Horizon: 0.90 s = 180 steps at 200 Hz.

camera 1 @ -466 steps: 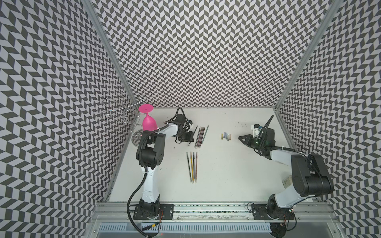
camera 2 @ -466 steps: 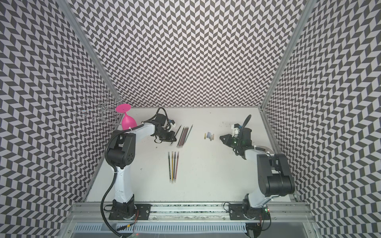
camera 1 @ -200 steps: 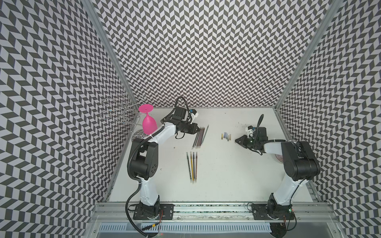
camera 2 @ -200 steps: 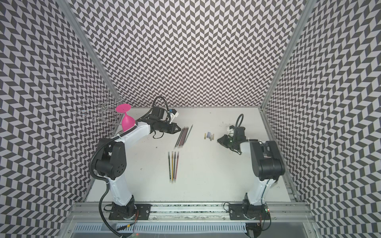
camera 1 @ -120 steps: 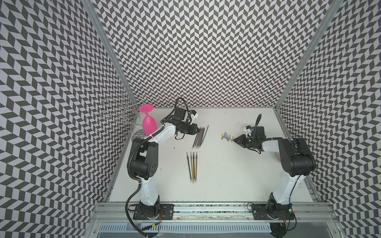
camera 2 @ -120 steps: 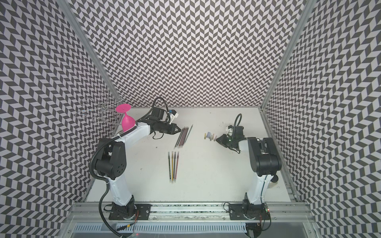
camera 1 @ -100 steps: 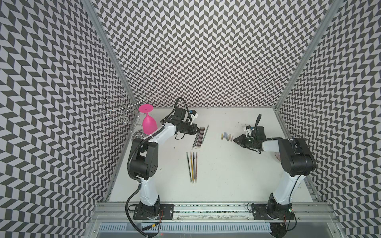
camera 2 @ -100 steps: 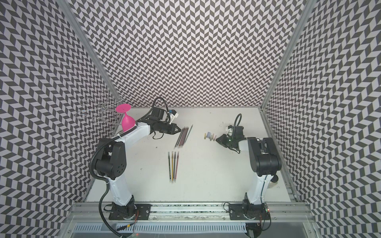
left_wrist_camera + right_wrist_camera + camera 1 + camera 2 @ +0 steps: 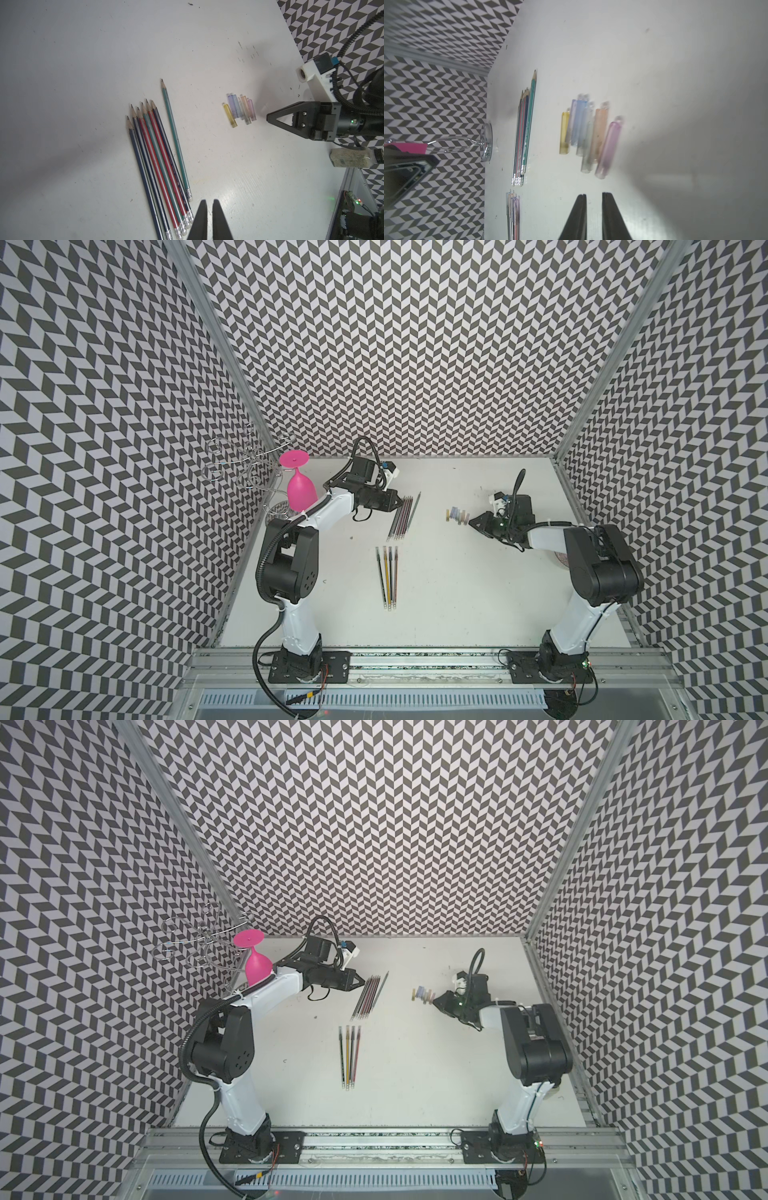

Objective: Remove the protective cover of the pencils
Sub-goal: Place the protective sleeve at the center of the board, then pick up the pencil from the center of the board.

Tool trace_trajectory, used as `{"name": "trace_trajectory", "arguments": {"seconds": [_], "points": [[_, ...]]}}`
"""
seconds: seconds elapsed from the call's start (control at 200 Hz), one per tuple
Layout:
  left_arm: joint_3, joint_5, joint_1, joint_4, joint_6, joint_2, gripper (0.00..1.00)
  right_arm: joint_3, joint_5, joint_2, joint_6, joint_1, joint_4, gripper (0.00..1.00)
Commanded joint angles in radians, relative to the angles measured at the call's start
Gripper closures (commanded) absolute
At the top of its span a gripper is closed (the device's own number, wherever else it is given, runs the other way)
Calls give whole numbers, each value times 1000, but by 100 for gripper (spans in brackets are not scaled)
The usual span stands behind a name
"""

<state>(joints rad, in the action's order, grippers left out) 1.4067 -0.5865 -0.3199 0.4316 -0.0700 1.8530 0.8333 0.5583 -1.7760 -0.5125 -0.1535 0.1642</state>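
Observation:
Several bare pencils (image 9: 401, 516) (image 9: 369, 996) (image 9: 160, 166) (image 9: 525, 128) lie side by side at the back of the table. Nearer the front lies a row of pencils (image 9: 387, 576) (image 9: 349, 1054) (image 9: 513, 214) with tinted protective covers on their tips. Several loose covers (image 9: 457, 515) (image 9: 423, 994) (image 9: 241, 110) (image 9: 591, 133) lie in a small pile. My left gripper (image 9: 400, 502) (image 9: 209, 200) is shut and empty beside the bare pencils' eraser ends. My right gripper (image 9: 471, 522) (image 9: 594, 194) sits just right of the pile, its jaws almost together with nothing between them.
A pink glass (image 9: 300, 489) hangs upside down on a wire rack (image 9: 245, 464) at the back left corner, its round base (image 9: 486, 143) on the table. A small bottle (image 9: 353, 160) lies by the right wall behind my right arm.
My left gripper lifted off the bare pencils and turned to point along the table. My right gripper came left up to the pile of covers; it is still moving.

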Motion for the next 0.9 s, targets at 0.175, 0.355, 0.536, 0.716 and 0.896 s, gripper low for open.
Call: {"name": "trace_trajectory", "arguments": {"seconds": [0.175, 0.355, 0.536, 0.716, 0.896], "points": [[-84, 17, 57, -163, -58, -174, 85, -78, -316, 156, -46, -412, 0, 81], [-94, -14, 88, -188, -79, -185, 86, 51, -538, 101, -106, -657, -127, 73], [-98, -21, 99, -192, -84, -190, 86, 249, -755, -30, -132, -795, -304, 73], [-99, -25, 101, -193, -85, -189, 86, 382, -810, -151, -147, -833, -401, 72], [-99, -27, 104, -195, -89, -191, 86, 446, -820, -217, -142, -837, -432, 72]]}}
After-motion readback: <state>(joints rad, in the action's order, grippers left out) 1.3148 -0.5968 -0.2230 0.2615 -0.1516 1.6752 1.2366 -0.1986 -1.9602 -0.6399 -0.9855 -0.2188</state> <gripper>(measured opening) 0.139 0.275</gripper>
